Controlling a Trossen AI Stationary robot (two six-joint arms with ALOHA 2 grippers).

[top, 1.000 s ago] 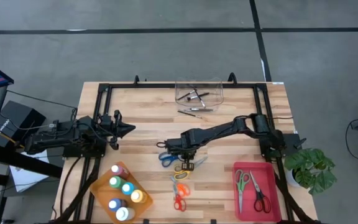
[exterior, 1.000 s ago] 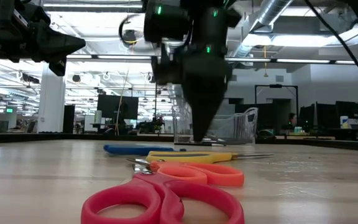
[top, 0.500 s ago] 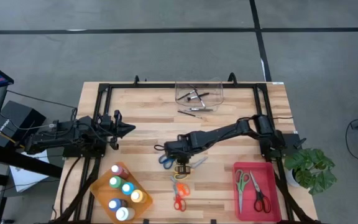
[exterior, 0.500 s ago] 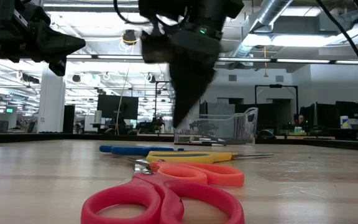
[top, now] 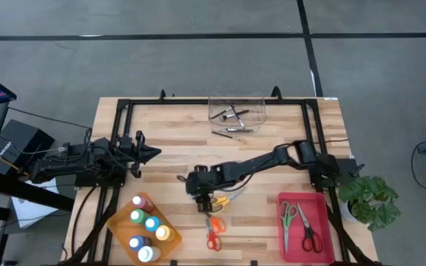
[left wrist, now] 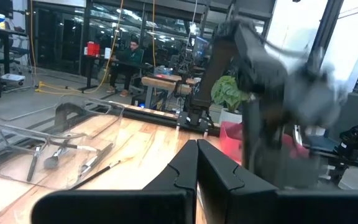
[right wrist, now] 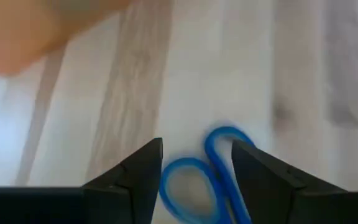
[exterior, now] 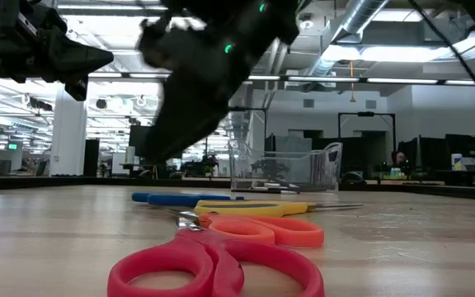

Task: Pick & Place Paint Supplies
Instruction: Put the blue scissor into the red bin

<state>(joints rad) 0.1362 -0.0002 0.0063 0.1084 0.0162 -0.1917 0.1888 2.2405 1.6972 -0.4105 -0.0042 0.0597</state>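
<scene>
High view: the right gripper [top: 200, 191] is hanging over the middle of the table [top: 176, 129], above the spot where the blue scissors [top: 196, 193] are lying, largely hidden beneath it, with the yellow scissors [top: 224, 198] just beside and the red scissors [top: 213, 235] a little farther toward the table's front edge; the left gripper [top: 148, 153] is waiting well apart, closed on nothing. Low view: the right gripper [exterior: 180, 124] is slanting down above the blue scissors [exterior: 180, 198], not touching them; to do this step well it is probably best lowered until one finger enters a handle loop and the other passes outside it, avoiding the yellow scissors [exterior: 254, 208] lying against the blue pair. Left wrist view: the left gripper's fingers are meeting tip to tip, pointing across the table to the right of the clear bin [left wrist: 48, 140] holding brushes. Right wrist view: the right gripper [right wrist: 196, 163] is standing wide, and the blue scissors [right wrist: 204, 171] are lying flat between and just below the fingertips, their two rounded loops bright blue, thin-rimmed and side by side, so the grip is looking well centred.
</scene>
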